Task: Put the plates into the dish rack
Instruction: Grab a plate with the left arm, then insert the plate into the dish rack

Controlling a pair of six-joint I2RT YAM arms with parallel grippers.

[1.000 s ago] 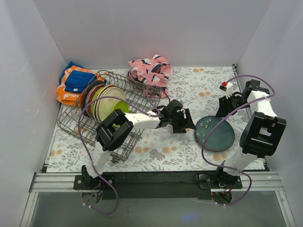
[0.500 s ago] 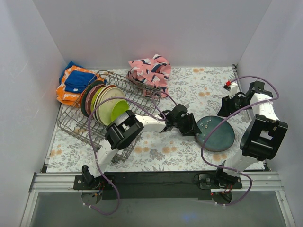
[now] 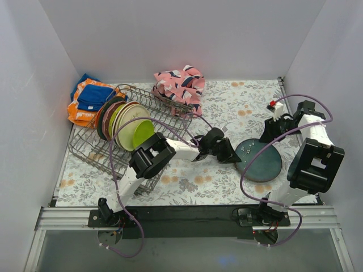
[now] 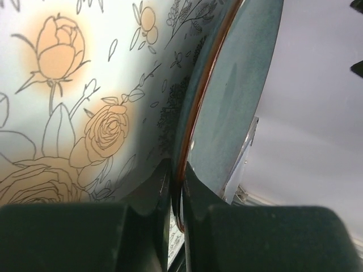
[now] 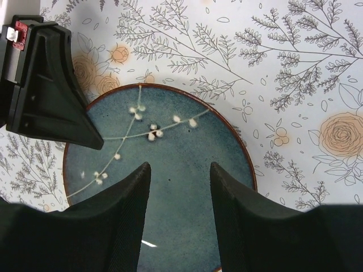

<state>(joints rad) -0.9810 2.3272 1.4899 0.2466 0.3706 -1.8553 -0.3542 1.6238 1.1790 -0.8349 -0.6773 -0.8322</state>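
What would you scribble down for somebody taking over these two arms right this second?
Left gripper: shut on the left rim of the blue plate.
Right gripper: open, hovering over that plate, holding nothing.
Blue plate: on the floral tablecloth, to the right of the dish rack, not yet loaded.
Done: several plates stand upright at the rack's far end.
Left: carry the blue plate over and slot it into free tines, probably nearer the arms.
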